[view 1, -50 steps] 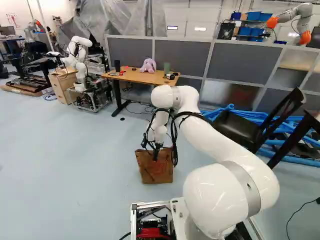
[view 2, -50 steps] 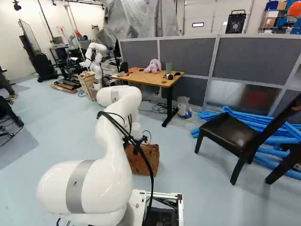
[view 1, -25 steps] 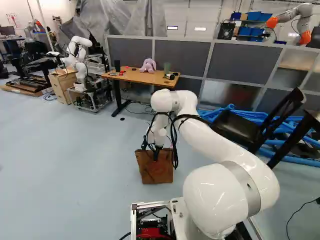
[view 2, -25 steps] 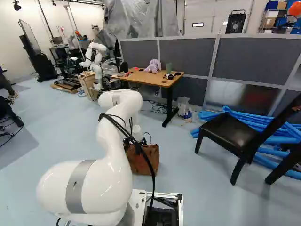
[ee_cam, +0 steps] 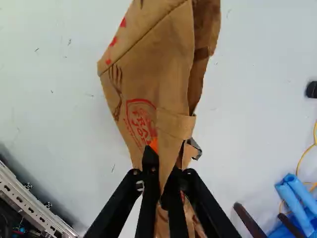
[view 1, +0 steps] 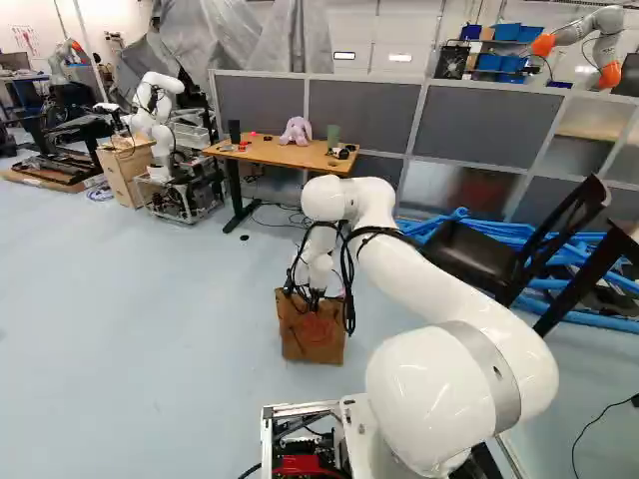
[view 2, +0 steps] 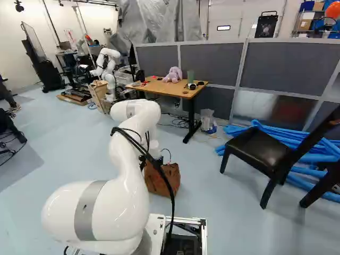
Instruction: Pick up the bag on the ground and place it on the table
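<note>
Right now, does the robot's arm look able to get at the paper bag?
Yes, most likely: the fingers press the paper bag from two sides near its upper edge, and nothing visible stands in the way.

Two cams sit on the base behind the arm (view 1: 429,274), one off its left, one off its right. Both face ahead and a bit down, so the arm's super near and the table (view 2: 159,89) is way farther off. Tons of overlap: same table, grey partition (view 1: 479,125) on the far side, and chair (view 2: 260,151) on the right. The wrist cam looks steeply down at the bag (ee_cam: 148,79) from close up, sharing that and some floor (view 1: 120,299) with both base views.
</note>
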